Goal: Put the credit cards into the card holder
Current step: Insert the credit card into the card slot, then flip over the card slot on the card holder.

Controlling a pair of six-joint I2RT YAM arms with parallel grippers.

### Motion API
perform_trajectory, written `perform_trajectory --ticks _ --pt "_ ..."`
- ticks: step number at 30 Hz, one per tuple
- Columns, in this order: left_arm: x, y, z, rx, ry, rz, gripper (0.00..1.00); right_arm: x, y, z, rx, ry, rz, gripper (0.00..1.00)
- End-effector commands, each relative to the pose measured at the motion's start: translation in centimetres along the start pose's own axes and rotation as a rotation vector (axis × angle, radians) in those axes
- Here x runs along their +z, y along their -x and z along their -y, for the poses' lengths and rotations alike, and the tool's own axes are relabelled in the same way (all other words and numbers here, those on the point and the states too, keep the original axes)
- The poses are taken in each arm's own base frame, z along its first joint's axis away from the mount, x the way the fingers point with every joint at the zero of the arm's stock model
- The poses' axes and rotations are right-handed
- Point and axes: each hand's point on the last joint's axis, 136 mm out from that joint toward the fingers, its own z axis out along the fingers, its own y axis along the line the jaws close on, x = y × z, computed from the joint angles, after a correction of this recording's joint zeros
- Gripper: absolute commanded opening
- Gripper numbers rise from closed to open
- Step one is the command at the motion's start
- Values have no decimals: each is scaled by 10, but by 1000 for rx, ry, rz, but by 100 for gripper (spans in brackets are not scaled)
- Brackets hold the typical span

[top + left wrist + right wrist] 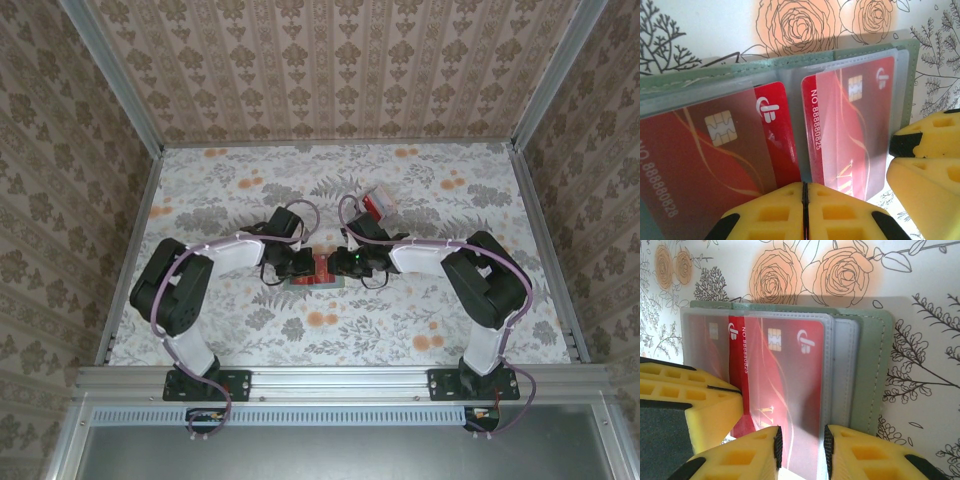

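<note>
At the bottom centre of the left wrist view, the left end effector (804, 212) has its yellow fingers pressed together, with only a thin dark seam between them. The edge of a clear sleeve runs down to that seam, but I cannot tell whether it is pinched. At the bottom of the right wrist view, the right end effector (801, 455) stands narrow, its dark pads a little apart. The lower end of a sleeved red card lies in the gap, and I cannot tell whether the pads press it.

Just above both lies the card holder (871, 365), open on the counter (925, 295), a stitched grey-green border around clear plastic sleeves. The credit cards (850, 125) in the sleeves are red, each with a gold chip and a white logo. One reads "NO. 888880825" along its side. The card at the lower left of the left wrist view bears a like number, mostly eights, its start cut by the frame edge.

The counter is printed with orange roses and black line-drawn leaves. In the top view the holder sits at the frame's centre between the two end effectors, and a loose pile (376, 205) of red and white cards lies up and right of it, apart.
</note>
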Motion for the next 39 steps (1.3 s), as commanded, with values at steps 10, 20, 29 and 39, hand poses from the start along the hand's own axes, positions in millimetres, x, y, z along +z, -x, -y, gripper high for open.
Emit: perform_trajectory --ticks 10,20,29,39 --pt "16 1 0 -13 -23 -14 3 5 2 -5 21 30 -9 31" --pt "18 -1 -1 -11 -17 -17 2 -8 11 -27 10 87 18 32" --pt "18 -2 -1 -9 -16 -19 2 -22 18 -43 -1 128 39 32" --pt "17 -1 -2 -8 -15 -13 2 -31 21 -55 -6 171 45 32"
